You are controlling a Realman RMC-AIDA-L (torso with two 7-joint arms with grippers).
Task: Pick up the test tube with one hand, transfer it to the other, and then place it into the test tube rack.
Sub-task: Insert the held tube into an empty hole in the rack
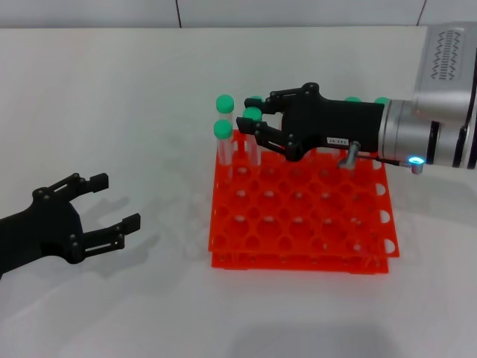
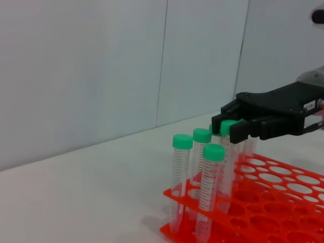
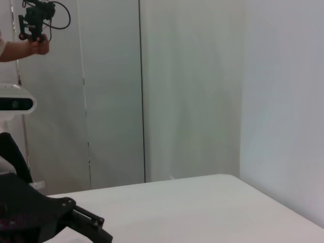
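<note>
The left gripper [image 1: 112, 201] rests low over the tabletop [image 1: 112, 97], jaws apart and holding nothing, well apart from the rack [image 1: 298, 224]. Farther back, the right gripper [image 1: 250, 125] reaches over the rack's far left corner, its jaws holding the green cap of a tube [image 1: 253, 138] not yet fully in its hole there.

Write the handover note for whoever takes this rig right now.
Right end effector: over the rack's far left corner, fingers holding the green cap of a test tube that is not yet fully in its hole.
Left end effector: open, empty, low over the table left of the test tube rack.
Done: pick-up and transfer, apparently.
Left: lower the tube fully in, let go and withdraw.
</note>
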